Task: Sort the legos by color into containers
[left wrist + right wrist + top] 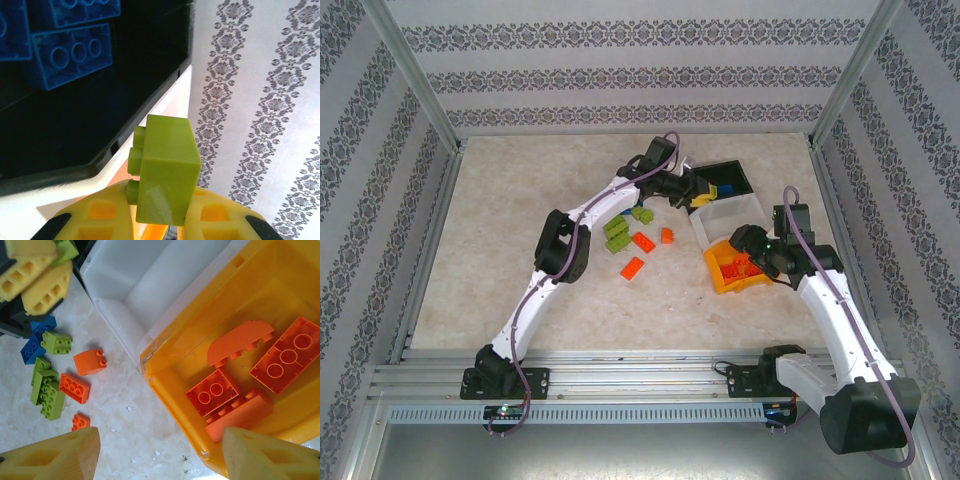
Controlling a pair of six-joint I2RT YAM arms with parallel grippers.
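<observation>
Our left gripper [161, 217] pinches a lime green brick [165, 170], seemingly above the edge where the black bin [60, 140] meets the white bin [735, 212], though the close view leaves that uncertain. Blue bricks [70, 55] lie in the black bin. Our right gripper [160, 460] hangs spread and empty over the far edge of the orange-yellow bin [250, 295], which holds orange-red bricks [215, 392]. Green, orange-red and blue loose bricks [87, 362] lie on the table [125, 440] beside the bins.

far bin [738, 172]: black
middle bin [150, 285]: white
near bin [260, 280]: orange-yellow
held lego [167, 170]: lime green
fingers [55, 455]: yellow
wall [260, 100]: white, grey floral stripes
table [520, 220]: beige marble
</observation>
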